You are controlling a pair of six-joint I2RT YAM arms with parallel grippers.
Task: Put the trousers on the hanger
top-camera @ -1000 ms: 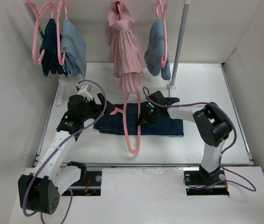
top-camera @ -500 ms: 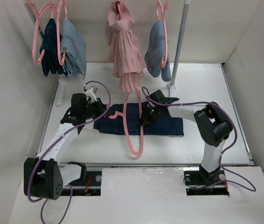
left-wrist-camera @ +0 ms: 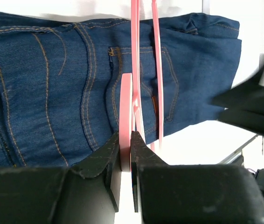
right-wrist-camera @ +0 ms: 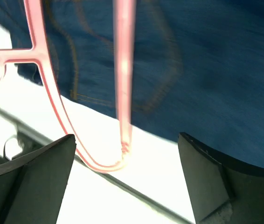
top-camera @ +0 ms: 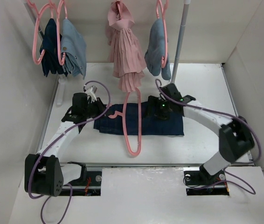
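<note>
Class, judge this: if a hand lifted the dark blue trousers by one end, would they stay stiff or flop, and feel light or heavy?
The trousers lie flat and folded, with soft creases, so they would probably droop and unfold. Thick stitched denim suggests fair weight for their size. The thin hanger crossing them may get dragged along.

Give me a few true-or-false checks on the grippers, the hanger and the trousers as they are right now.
1. The left gripper is shut on the pink hanger. True.
2. The right gripper is clamped on the navy trousers. False: its jaws stand open above them, holding nothing.
3. The trousers hang with the other garments at the back. False: they lie flat on the table.
4. A pink pleated dress hangs at the back. True.
</note>
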